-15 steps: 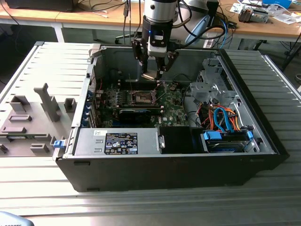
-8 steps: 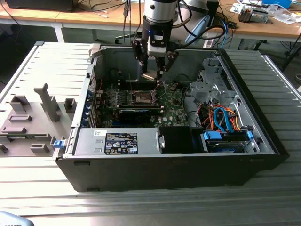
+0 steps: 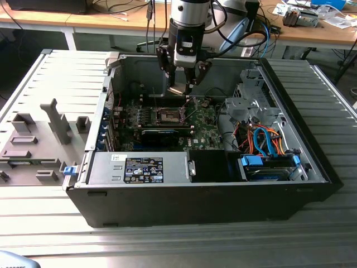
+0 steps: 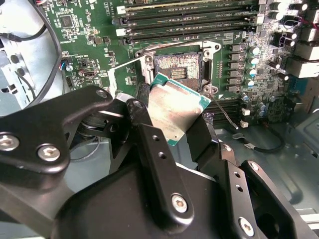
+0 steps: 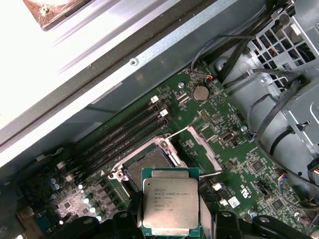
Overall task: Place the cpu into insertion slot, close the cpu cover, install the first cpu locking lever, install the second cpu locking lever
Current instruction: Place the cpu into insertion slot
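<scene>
The arm's black two-finger gripper [image 3: 181, 88] hangs inside the open black metal computer case [image 3: 195, 207], closed narrowly on the cpu [image 5: 170, 206], a small flat square chip with a dull silver-grey metal top and a green rim. The fingers [image 4: 145, 130] press on two opposite edges of the chip, so its top face is bare in the first wrist view.

The chip is in the air, above and just beside the insertion slot [image 4: 178, 69], the square dark socket with a brownish pin field and a silvery rim on the large green circuit board [image 4: 89, 30]. The cpu and socket are not touching. The cpu cover [image 5: 203, 151], a thin silvery frame plate with a square window, seems to stand swung open at the socket's side, leaving the recess free. Long black memory slots [image 4: 189, 20] run near the socket.

The step in hand looks like the placing of the chip, with nothing seated yet. In both wrist views the chip's edges do not run parallel to the socket's rim, so doing it well probably calls for:
- squaring the chip to the recess
- holding it level
- centring it over the pin field before any descent
- lowering it straight, without sliding, since the pins would likely bend under a skewed or dragged chip
</scene>
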You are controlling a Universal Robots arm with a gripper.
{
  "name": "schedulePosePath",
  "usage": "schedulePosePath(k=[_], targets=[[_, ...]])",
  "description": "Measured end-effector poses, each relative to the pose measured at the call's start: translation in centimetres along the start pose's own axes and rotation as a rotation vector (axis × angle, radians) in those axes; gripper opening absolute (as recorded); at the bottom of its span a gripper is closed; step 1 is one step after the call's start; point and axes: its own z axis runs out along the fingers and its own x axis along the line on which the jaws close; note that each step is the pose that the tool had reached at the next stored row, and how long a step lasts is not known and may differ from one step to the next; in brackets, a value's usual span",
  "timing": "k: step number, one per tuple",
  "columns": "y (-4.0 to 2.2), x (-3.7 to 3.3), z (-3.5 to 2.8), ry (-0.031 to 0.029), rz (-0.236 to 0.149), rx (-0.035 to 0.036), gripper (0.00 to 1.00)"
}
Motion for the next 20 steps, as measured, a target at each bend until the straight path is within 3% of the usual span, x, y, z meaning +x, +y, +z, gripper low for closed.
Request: schedulePosePath(k=[20], targets=[[0.0,0.0,0.0,0.0005,0.034,-0.0006,0.55]])
